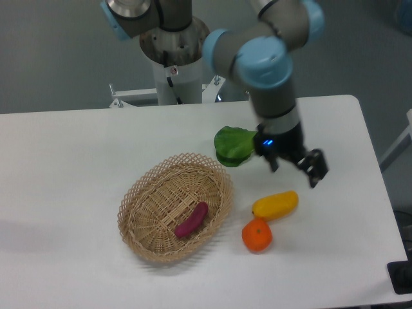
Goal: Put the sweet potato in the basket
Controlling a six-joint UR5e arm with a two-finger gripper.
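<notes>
The sweet potato (192, 220) lies on the floor of the basket (138, 193), slightly right of the basket's middle, slanted with its upper end toward the right wall, and nothing grips it, so the placing looks done. Just right of the basket, apart from its rim, sits a yellow vegetable (275, 205), and an orange (257, 235) rests below that, touching or nearly touching it; a green leafy item (234, 145) lies above and right of the basket, close to its far rim. The pincer (295, 165) hangs further right of the basket, above the yellow vegetable and beside the leaf, its fingers spread and holding nothing. From here the risks lie mostly in the arm's way out. If the pincer drops or swings low, a finger could strike the yellow vegetable, which looks smooth and rounded and would likely roll into the orange or against the basket. A low sweep toward the basket could catch the lacy rim; the wicker looks light and might slide or tip on the counter (64, 161), spilling the sweet potato. The wrist hangs well above the leaf, too high to drag it. A straight lift before any sideways travel seems safest.
</notes>
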